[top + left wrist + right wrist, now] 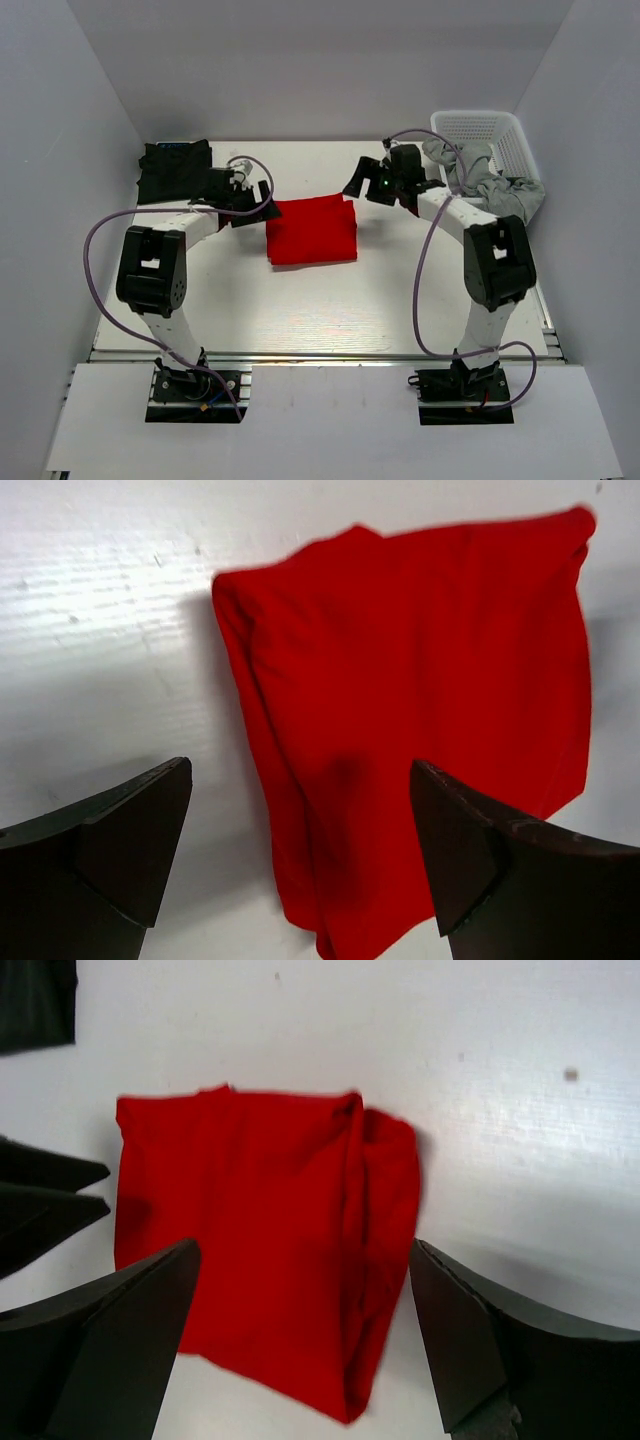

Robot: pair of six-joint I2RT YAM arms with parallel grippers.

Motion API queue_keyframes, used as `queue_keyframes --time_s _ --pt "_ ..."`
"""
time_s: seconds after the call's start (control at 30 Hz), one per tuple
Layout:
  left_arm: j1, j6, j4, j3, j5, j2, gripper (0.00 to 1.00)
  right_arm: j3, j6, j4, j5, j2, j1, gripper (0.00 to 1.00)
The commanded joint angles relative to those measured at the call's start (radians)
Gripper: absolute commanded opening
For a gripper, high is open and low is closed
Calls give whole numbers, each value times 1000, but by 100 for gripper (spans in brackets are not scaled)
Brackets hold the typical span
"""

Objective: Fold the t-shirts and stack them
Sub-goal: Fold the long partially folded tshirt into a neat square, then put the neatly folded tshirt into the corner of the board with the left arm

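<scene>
Left claw (pixel 300 780) hangs with jaws spread wide and nothing in them, hovering just off the left edge of the red shirt (pixel 312 230); right claw (pixel 305 1250) is the same story, splayed and empty, poised over the shirt's far right corner; neither claw touches the cloth, as far as the wrist views tell. Between the two, the red shirt lies flat on the table (pixel 300 310), near its middle, squared up into a compact block with a doubled edge running down its right side; that reads as a fold finished, or one tuck short of it. Out at the far left corner sits the black shirt (pixel 172 168), a dark bundle well apart from the red one, with the left arm reaching past just beside it; how neatly it is folded I cannot tell. At the far right stands the basket (pixel 480 125), grey cloth (pixel 500 185) spilling over its near rim. So, by my reckoning, folding of the red is about done and stacking is the step ahead; the next move calls for the left claw alone to come down on one edge of the block, pinch through every layer so nothing fans out, then carry it level across to the black shirt and lay it square on top.
</scene>
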State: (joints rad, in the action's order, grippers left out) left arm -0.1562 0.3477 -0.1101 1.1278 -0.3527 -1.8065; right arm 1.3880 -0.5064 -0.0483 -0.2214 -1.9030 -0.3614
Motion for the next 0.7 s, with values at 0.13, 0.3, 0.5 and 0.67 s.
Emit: queue_keyframes --time_s 0.13,0.3,0.5,0.67 --pt "-37 -85 -46 -34 -17 6 86 -231 45 96 -19 232 1 90" --pt "-77 -104 -118 27 70 -89 76 -320 46 84 -19 332 1 90" --pt "-141 -113 -192 78 204 -171 67 -399 54 67 1 418 1 90" --pt "-207 -133 -270 139 351 -244 53 -486 43 88 60 501 4 90"
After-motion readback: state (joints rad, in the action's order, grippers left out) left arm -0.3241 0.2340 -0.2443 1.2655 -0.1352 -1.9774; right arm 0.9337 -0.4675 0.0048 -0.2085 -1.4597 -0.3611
